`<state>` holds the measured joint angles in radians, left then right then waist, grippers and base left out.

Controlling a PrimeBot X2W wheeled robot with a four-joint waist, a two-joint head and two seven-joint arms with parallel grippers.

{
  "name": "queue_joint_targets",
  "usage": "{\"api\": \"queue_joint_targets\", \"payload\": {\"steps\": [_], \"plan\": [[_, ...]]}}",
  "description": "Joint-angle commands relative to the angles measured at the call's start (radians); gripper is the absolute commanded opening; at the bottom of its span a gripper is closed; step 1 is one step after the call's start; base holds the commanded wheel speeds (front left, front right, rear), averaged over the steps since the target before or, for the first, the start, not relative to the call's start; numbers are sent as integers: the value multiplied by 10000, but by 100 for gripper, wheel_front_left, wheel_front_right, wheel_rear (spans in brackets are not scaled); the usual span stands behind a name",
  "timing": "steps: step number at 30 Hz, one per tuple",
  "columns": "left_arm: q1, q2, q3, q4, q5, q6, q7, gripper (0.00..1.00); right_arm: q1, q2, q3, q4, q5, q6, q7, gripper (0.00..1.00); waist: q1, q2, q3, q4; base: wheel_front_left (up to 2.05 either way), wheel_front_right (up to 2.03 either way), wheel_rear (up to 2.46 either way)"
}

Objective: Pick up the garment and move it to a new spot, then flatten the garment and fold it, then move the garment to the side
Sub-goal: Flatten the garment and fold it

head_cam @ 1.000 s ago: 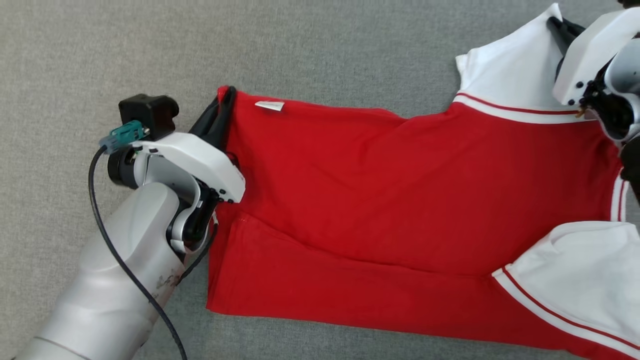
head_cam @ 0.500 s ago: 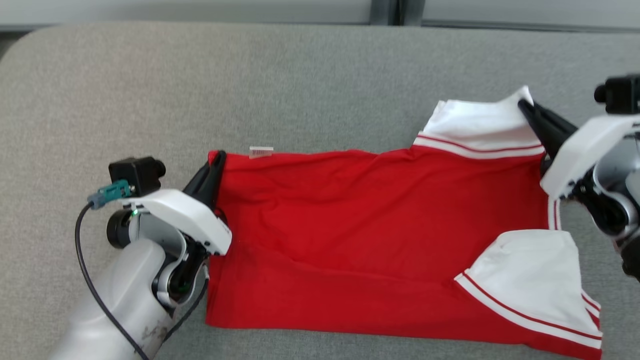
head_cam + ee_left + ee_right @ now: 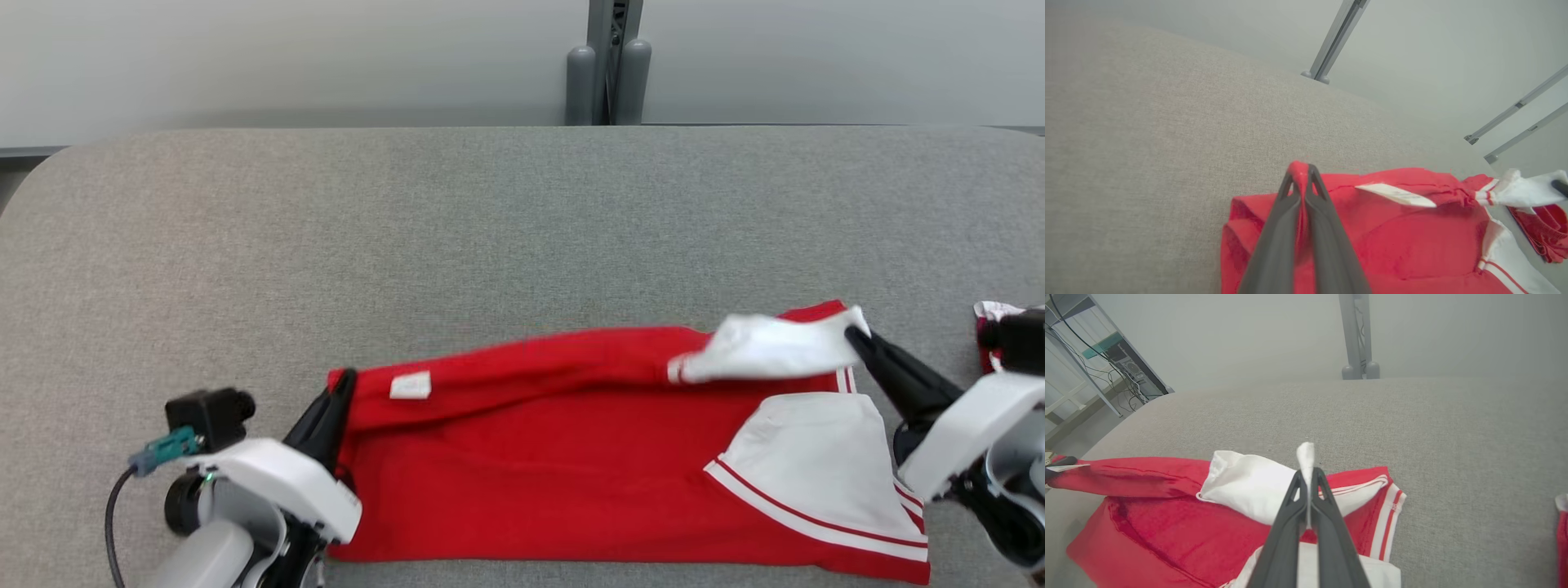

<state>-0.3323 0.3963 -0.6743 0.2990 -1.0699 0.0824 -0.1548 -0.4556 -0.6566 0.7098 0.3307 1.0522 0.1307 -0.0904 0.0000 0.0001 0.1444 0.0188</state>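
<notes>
Red garment (image 3: 571, 474) with white sleeves, lying near the front edge of the grey tabletop (image 3: 490, 220), stretched between the two claws. At its left end the left claw (image 3: 349, 377) is clenched on the far hem corner, just beside a white label (image 3: 410, 385). At its right end the right claw (image 3: 852, 333) is clenched on the tip of the far white sleeve (image 3: 767, 347).
</notes>
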Motion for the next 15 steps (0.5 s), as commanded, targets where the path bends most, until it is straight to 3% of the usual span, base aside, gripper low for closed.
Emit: {"api": "queue_joint_targets", "payload": {"steps": [1, 15], "plan": [[160, 137, 76, -27, -71, 81, -92, 0, 209, -87, -82, -109, 6, 1, -142, 0, 0, -1, -16, -41, 0, 0, 0], [1088, 124, 156, 566, -212, 5, -600, 0, 1718, 6, -480, -710, -1361, -1, -586, 0, 0, -1, 83, -401, 0, 0, 0]]}}
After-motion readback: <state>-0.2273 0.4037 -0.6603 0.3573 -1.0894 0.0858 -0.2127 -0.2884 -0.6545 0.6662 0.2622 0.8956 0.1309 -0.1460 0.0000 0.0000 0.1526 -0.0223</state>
